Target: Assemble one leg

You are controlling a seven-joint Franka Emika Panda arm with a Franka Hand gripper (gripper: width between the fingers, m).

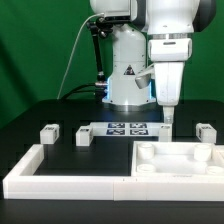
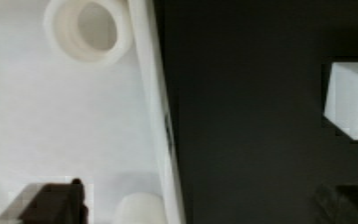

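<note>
Four small white legs show in the exterior view: two at the exterior view's left [image 1: 48, 132] [image 1: 84, 134], one under the gripper and one at the right [image 1: 207, 131]. The large white square tabletop [image 1: 200, 160] lies at the front right. My gripper [image 1: 168, 117] points down just above the tabletop's far edge, left of the right leg. In the wrist view the gripper [image 2: 202, 200] is open and empty. One dark finger [image 2: 51, 200] is over the tabletop [image 2: 34, 120] and the other [image 2: 354, 195] over the black table. A leg [image 2: 354, 98] lies beside the gap.
The marker board [image 1: 127, 128] lies on the black table in front of the robot base. A long white low border wall [image 1: 60, 178] runs along the front and left. The tabletop has a round hole [image 2: 83, 28] and a raised stub [image 2: 137, 205].
</note>
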